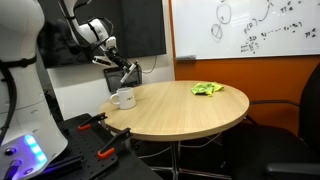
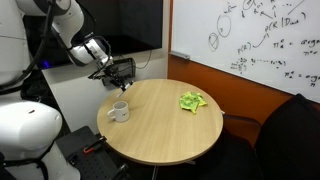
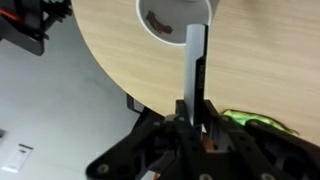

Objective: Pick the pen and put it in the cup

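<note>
My gripper (image 1: 125,72) hangs in the air above the white cup (image 1: 124,98), which stands on the round wooden table (image 1: 190,112). It also shows in an exterior view (image 2: 118,74) above the cup (image 2: 118,111). In the wrist view the gripper (image 3: 193,118) is shut on a grey pen (image 3: 195,65). The pen points toward the cup's open mouth (image 3: 172,17) at the top edge, its tip close to the rim.
A crumpled green cloth (image 1: 207,89) lies on the far part of the table, also in an exterior view (image 2: 192,101). Red-handled tools (image 1: 112,149) lie on a dark stand beside the table. A whiteboard (image 2: 250,40) hangs on the wall behind.
</note>
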Controlling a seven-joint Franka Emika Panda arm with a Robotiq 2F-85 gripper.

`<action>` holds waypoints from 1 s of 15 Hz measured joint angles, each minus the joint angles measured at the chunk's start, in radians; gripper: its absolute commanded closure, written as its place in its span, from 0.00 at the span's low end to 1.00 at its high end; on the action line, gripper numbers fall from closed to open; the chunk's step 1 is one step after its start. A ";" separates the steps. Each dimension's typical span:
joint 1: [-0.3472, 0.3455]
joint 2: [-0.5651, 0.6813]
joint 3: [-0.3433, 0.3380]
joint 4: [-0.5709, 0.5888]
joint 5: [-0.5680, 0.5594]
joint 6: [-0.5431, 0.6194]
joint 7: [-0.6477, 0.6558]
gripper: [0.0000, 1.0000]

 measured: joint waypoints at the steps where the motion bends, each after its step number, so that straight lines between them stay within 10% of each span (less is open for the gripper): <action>1: 0.000 0.000 0.000 0.000 0.000 0.000 0.000 0.78; 2: 0.000 0.000 0.000 0.000 0.000 0.000 0.000 0.95; 15: 0.058 0.095 0.057 0.082 -0.026 -0.396 0.288 0.95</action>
